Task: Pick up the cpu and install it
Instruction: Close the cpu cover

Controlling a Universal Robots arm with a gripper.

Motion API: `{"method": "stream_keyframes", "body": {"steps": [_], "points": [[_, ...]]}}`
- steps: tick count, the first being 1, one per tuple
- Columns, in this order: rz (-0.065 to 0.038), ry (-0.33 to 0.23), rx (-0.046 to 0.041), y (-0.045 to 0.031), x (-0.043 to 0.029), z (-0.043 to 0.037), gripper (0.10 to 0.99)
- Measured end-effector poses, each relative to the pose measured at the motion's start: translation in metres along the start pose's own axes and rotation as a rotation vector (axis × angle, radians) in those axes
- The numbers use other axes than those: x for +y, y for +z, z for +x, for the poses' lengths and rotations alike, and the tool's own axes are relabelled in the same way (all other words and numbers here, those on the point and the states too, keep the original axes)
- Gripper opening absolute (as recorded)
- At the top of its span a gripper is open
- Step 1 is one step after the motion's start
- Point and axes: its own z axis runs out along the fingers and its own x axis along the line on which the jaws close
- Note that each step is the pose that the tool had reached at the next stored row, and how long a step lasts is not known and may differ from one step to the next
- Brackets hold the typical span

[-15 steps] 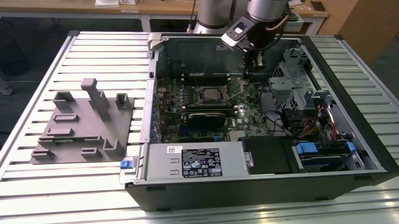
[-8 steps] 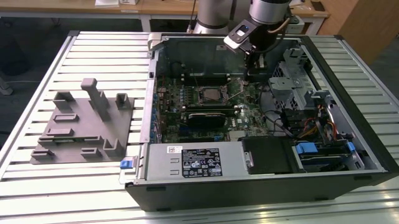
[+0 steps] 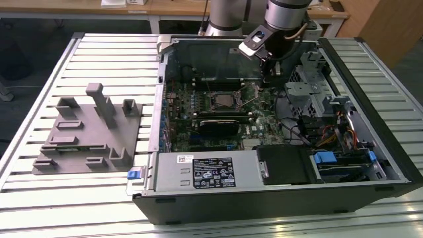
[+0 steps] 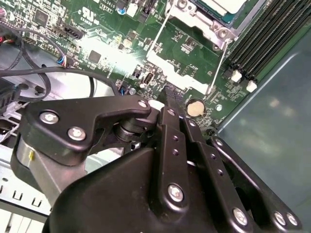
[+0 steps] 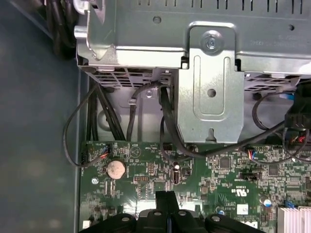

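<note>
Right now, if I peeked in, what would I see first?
A big open computer case lies on the slatted table, its green motherboard showing. The robot's gripper reaches down into it, fingers shut, near the socket where the silvery cpu sits.

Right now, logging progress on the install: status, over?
Pincer shut, empty, low over the board beside the socket. Cpu lies in the socket. Cables near, not touching the pincer.
</note>
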Motion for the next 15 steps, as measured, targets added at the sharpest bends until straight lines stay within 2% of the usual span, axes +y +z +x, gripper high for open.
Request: {"method": "stream_keyframes", "body": {"steps": [8, 15], "points": [[0.000, 0.000, -0.0028, 0.0114, 0.0022, 0.0016, 0.106], [0.000, 0.000, -0.0035, 0.0116, -0.0026, 0.0030, 0.106]]}}
